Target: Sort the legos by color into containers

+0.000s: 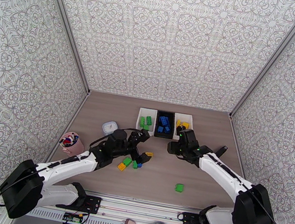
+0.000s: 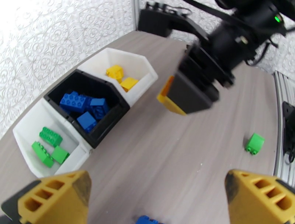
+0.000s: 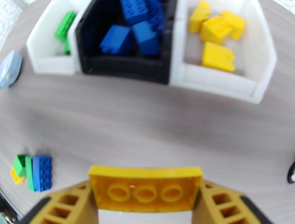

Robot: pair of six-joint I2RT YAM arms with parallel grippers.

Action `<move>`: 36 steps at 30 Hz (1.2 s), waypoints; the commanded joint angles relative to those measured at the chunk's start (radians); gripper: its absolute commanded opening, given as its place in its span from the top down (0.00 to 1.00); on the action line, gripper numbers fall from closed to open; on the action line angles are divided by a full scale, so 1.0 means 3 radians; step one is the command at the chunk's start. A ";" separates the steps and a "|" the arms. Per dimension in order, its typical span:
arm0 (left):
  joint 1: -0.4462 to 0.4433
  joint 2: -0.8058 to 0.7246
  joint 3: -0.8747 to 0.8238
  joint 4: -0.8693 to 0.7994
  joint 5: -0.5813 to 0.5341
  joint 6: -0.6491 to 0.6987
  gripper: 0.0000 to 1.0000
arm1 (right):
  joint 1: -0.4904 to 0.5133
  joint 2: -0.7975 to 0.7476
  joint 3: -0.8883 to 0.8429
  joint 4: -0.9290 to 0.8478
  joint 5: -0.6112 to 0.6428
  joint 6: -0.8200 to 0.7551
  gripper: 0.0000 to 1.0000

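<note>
At the far edge of the desk (image 1: 153, 188), right of its middle, three containers (image 3: 125, 70) in a touching row: green legos (image 1: 146, 121) in the left white one, blue in the black, yellow in the right white. Bare wood from that row to the near edge, save a loose cluster (image 1: 129, 163) near the middle and a lone green lego (image 1: 179, 187) nearer the front. Gripping a yellow lego (image 3: 145, 189) by its ends in the right jaws, just short of the row. Hovering over the cluster with the left jaws spread wide, grasping nothing. Pink cup (image 1: 70, 143) at the left edge.

Widely parted left jaws, clamped right jaws.
</note>
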 commanded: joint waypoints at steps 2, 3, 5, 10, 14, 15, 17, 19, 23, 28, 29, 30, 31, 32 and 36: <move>-0.0082 0.0156 0.0130 0.0195 -0.0057 0.0246 0.00 | -0.0188 0.0303 0.0472 0.0051 -0.0004 -0.0122 0.54; -0.0102 0.0191 0.0154 0.0211 -0.0068 0.0252 0.00 | -0.0242 0.0394 0.0575 0.0051 -0.0010 -0.0156 0.53; -0.0128 0.0247 0.0200 0.0227 -0.0084 0.0249 0.00 | -0.0332 0.0566 0.0750 0.0035 -0.0012 -0.0211 0.53; -0.0154 0.0331 0.0246 0.0261 -0.0169 0.0115 0.00 | -0.0537 0.1093 0.1235 -0.0004 0.0005 -0.0327 0.53; -0.0165 0.0349 0.0240 0.0308 -0.0172 0.0045 0.00 | -0.0643 0.1473 0.1604 0.0002 -0.0017 -0.0385 0.54; -0.0161 0.0355 0.0239 0.0314 -0.0280 0.0034 0.00 | -0.0659 0.1581 0.1709 -0.0016 0.0003 -0.0405 0.53; -0.0160 0.0361 0.0239 0.0322 -0.0333 0.0020 0.00 | -0.0677 0.1752 0.1868 -0.0036 0.0028 -0.0431 0.53; -0.0161 0.0350 0.0241 0.0307 -0.0396 0.0015 0.00 | -0.0690 0.1920 0.2039 -0.0073 0.0095 -0.0446 0.53; -0.0159 0.0279 0.0199 0.0283 -0.0492 -0.0005 0.00 | -0.0696 0.2030 0.2202 -0.0092 0.0165 -0.0450 0.48; -0.0156 0.0171 0.0115 0.0269 -0.0664 -0.0036 0.00 | -0.0695 0.1919 0.2171 -0.0088 0.0153 -0.0469 0.25; -0.0151 0.0159 0.0103 0.0268 -0.0690 -0.0050 0.00 | -0.0696 0.1874 0.2127 -0.0080 0.0155 -0.0470 0.22; -0.0146 0.0139 0.0097 0.0263 -0.0708 -0.0055 0.00 | -0.0695 0.1814 0.2060 -0.0058 0.0147 -0.0468 0.20; -0.0134 0.0123 0.0081 0.0262 -0.0718 -0.0058 0.00 | -0.0696 0.1747 0.1990 -0.0038 0.0141 -0.0465 0.18; -0.0131 0.0111 0.0072 0.0254 -0.0723 -0.0063 0.00 | -0.0696 0.1686 0.1924 -0.0030 0.0131 -0.0472 0.17; -0.0083 0.0042 0.0058 0.0143 -0.0726 -0.0090 0.00 | -0.0678 0.1408 0.1622 -0.0015 0.0101 -0.0494 0.13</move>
